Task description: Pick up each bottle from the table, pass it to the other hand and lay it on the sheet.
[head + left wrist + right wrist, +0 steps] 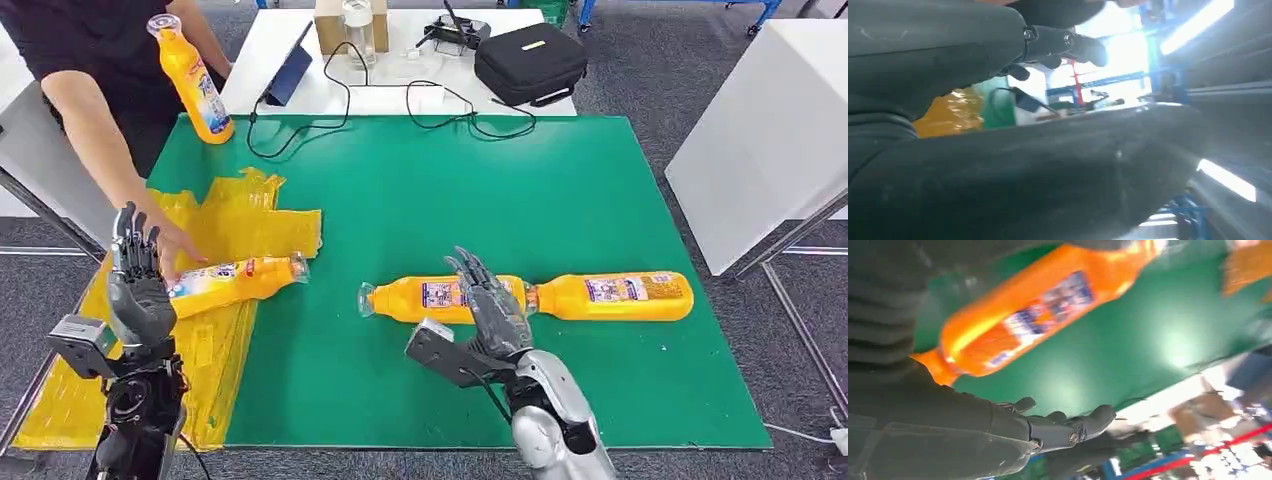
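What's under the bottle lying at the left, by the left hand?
The bottle lies on the crumpled yellow sheet, which lies on the green mat. A person's hand rests on its base end. The left hand hides part of it.

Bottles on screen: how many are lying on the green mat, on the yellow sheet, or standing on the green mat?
Lying on the green mat: 2, middle bottle and right bottle
On the yellow sheet: 1, sheet bottle
Standing on the green mat: 1, upright bottle
Total: 4
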